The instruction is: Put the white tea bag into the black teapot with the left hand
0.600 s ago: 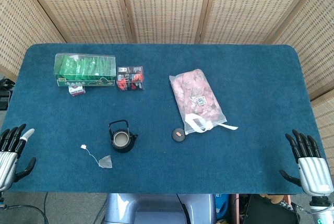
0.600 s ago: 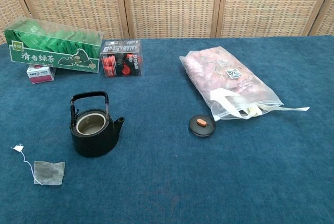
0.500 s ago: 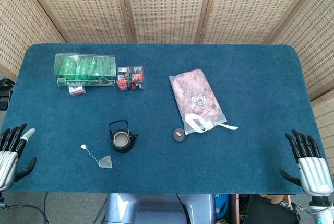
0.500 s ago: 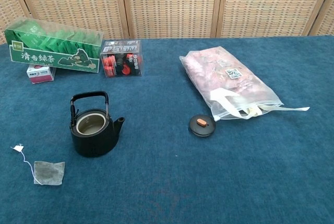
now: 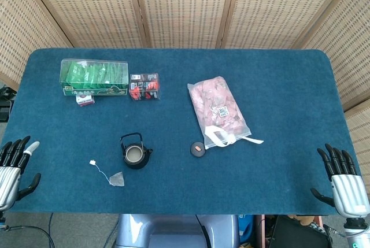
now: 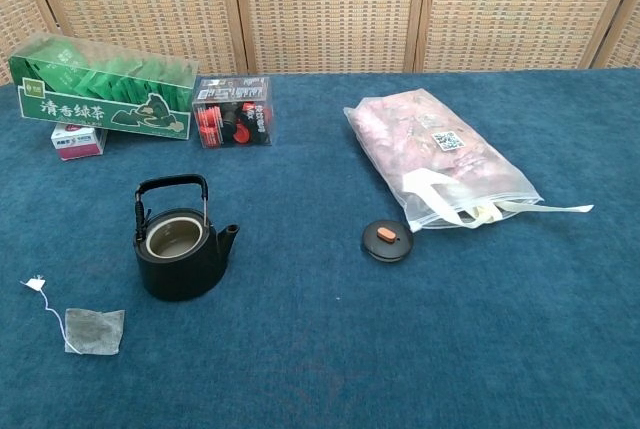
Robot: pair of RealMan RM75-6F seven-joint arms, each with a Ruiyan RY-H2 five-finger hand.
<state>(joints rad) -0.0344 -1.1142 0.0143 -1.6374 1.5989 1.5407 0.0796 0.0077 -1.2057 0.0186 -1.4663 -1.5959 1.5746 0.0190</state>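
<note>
The white tea bag [image 5: 117, 179] [image 6: 94, 331] lies flat on the blue cloth, its string and tag [image 5: 92, 163] trailing to the left. Just right of it and a little farther back stands the black teapot [image 5: 135, 154] [image 6: 181, 250], lid off, handle upright. Its lid [image 5: 198, 149] [image 6: 387, 240] lies further right. My left hand [image 5: 13, 170] hangs at the table's front-left corner, fingers spread, holding nothing. My right hand [image 5: 341, 181] is at the front-right corner, also spread and empty. Neither hand shows in the chest view.
A green tea box [image 5: 94, 77] [image 6: 100, 100] sits at the back left over a small pink box [image 5: 85, 100]. Beside it is a clear box of red and black packets [image 5: 144, 86] [image 6: 233, 112]. A pink-filled plastic bag [image 5: 218, 111] [image 6: 438, 156] lies right of centre.
</note>
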